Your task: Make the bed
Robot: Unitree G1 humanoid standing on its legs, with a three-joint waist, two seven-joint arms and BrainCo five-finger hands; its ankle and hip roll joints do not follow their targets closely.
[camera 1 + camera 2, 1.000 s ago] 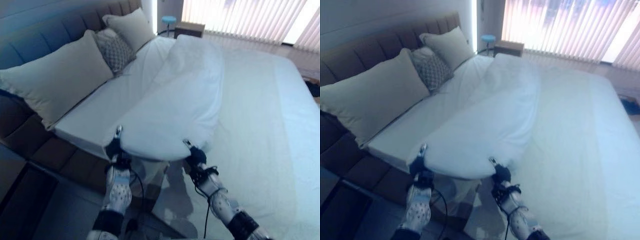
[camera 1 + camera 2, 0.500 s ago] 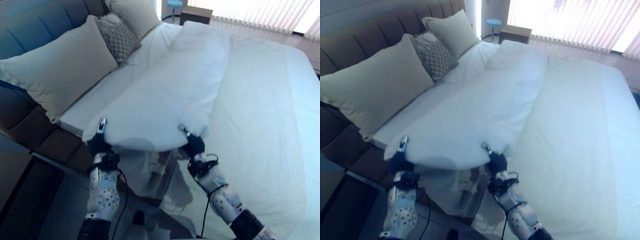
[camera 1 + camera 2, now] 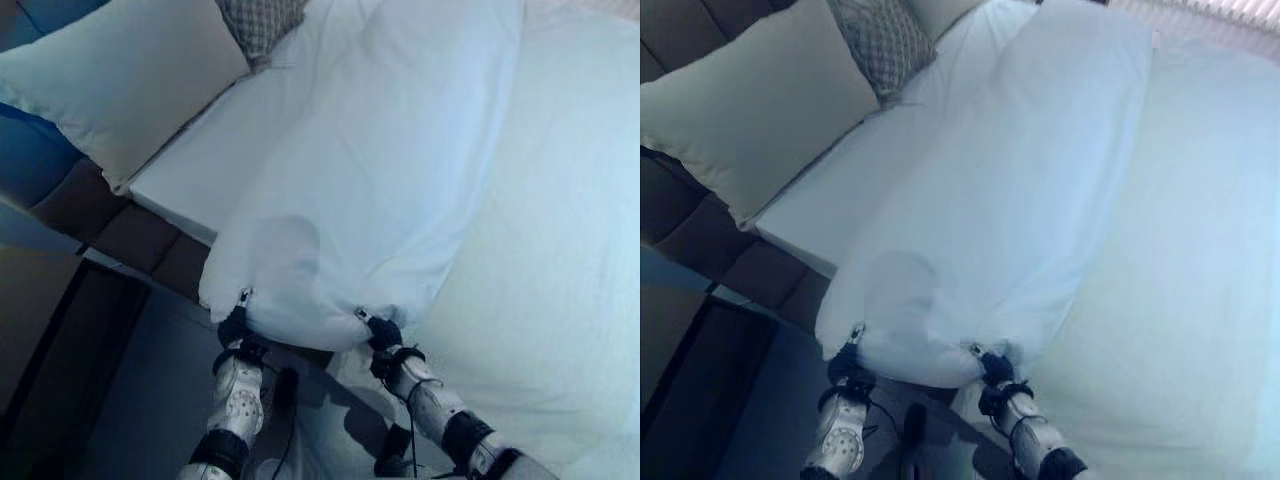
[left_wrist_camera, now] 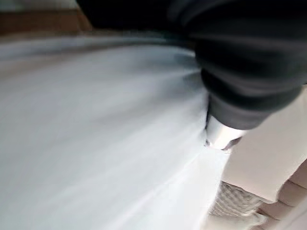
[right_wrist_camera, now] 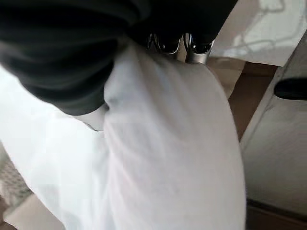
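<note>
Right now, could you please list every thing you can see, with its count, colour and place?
duvet: one, white, folded back along the bed, near edge held up by both hands
mattress sheet: one, white, covering the bed
plain pillows: two, white, at the headboard
patterned cushion: one, grey, between the plain pillows
headboard: one, dark, padded
left hand: gripping the duvet edge
right hand: gripping the duvet edge

No text, label, number or sign can be read in any of the views.
</note>
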